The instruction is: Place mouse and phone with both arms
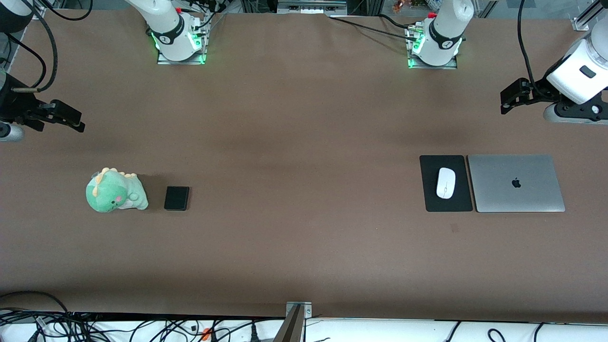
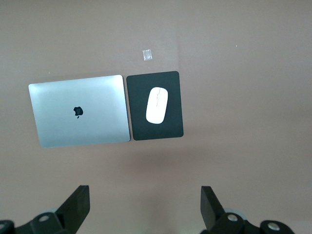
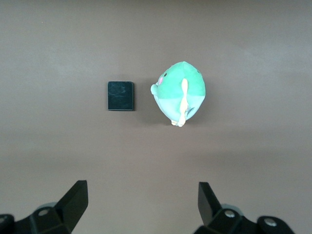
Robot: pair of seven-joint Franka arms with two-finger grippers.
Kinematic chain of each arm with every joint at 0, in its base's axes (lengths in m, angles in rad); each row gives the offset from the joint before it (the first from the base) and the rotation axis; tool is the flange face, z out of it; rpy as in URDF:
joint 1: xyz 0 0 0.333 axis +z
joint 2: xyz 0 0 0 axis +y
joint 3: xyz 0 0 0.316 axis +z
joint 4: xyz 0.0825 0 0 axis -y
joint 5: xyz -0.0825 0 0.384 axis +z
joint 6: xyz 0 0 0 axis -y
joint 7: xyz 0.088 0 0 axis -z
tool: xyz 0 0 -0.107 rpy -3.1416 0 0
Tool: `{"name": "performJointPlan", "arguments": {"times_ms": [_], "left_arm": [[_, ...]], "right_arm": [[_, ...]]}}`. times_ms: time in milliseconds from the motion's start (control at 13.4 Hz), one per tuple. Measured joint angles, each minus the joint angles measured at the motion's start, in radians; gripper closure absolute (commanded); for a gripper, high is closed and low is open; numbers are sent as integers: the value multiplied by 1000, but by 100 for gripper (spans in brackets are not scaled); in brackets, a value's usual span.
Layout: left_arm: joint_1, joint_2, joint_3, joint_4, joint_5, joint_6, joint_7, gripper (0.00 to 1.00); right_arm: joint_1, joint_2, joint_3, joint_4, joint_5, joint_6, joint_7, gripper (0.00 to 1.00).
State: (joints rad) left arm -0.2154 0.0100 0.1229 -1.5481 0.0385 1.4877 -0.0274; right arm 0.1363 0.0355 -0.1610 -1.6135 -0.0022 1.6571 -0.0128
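Judging by how things lie, the task looks finished or nearly so: nothing is held and both arms are pulled back to the table's ends. Nearest the front camera, toward the right arm's end of the brown tabletop (image 1: 304, 142), the phone (image 1: 176, 198) lies flat just beside a green plush dinosaur (image 1: 115, 191), apart from it by a thin gap. Toward the left arm's end, the mouse (image 1: 445, 182) rests on a black mouse pad (image 1: 432, 199), lying along the pad's length and inside its edges; the pad sits right against a closed silver laptop (image 1: 516, 183). No bins, trays or other containers are visible, so the pad is the only thing carrying anything. Farther from the camera, the right gripper (image 3: 141, 200) hangs empty over bare tabletop, its fingers spread wide, and the left gripper (image 2: 145, 202) likewise hangs spread and empty. If anything is left, it is only for the arms to come to rest.
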Motion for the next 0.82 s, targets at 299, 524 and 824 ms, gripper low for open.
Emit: {"name": "performJointPlan", "arguments": {"times_ms": [299,524,824], "left_arm": [[0,0,0,0,0,0,0,0],[0,0,0,0,0,0,0,0],[0,0,0,0,0,0,0,0]], "right_arm": [[-6,-15,1,38,-3,0,0,0],[-13,-15,-1,47,-3,0,0,0],[-14,-15,-1,58,-3,-1,0,0]]}}
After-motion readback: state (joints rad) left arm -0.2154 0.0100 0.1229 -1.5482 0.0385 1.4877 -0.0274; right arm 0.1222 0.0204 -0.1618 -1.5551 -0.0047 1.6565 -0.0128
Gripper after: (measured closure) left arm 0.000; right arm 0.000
